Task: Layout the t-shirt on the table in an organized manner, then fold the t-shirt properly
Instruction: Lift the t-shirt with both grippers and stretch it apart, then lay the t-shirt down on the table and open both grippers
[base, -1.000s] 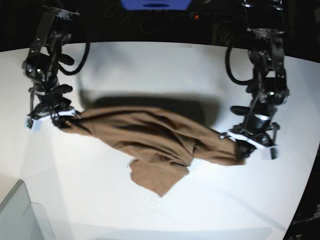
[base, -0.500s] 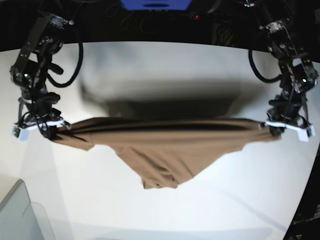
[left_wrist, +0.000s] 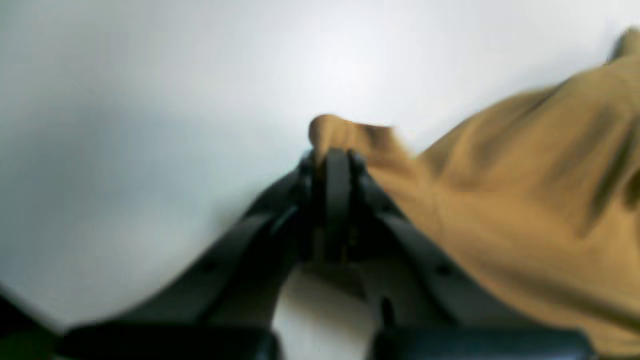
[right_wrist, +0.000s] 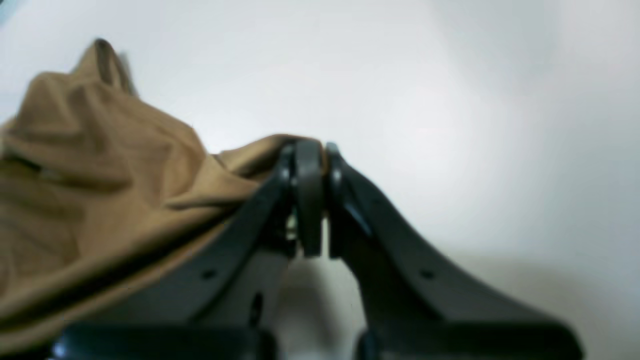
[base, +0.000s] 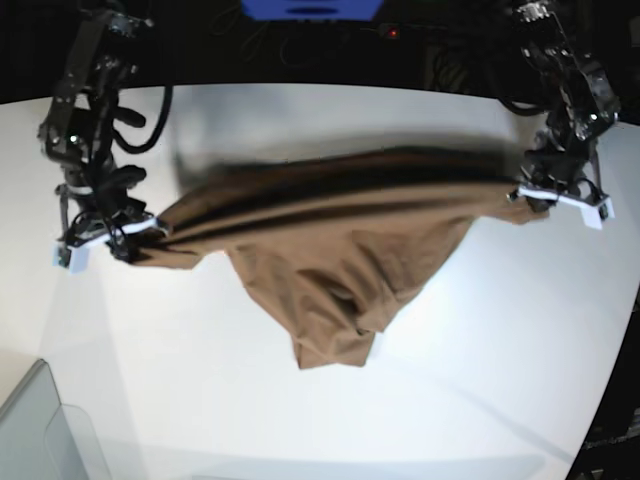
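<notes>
T-shirt strung between my two arms, mid-frame in base view.

My left gripper (base: 535, 196) at right pinches the t-shirt (base: 340, 250); my right gripper (base: 125, 235) at left pinches the opposite edge. Middle sags toward the table (base: 480, 350).

**Three cameras, one shared shirt**

The base view looks down from high over the worktop (base: 420, 400), facing both arms. Each wrist camera sits close behind its hand, looking along the fingers. All three share the t-shirt (base: 340, 260).

t-shirt (base: 340, 250): 1 | table (base: 500, 370): 1 | arms: 2 | bin (base: 45, 435): maybe 1
</notes>
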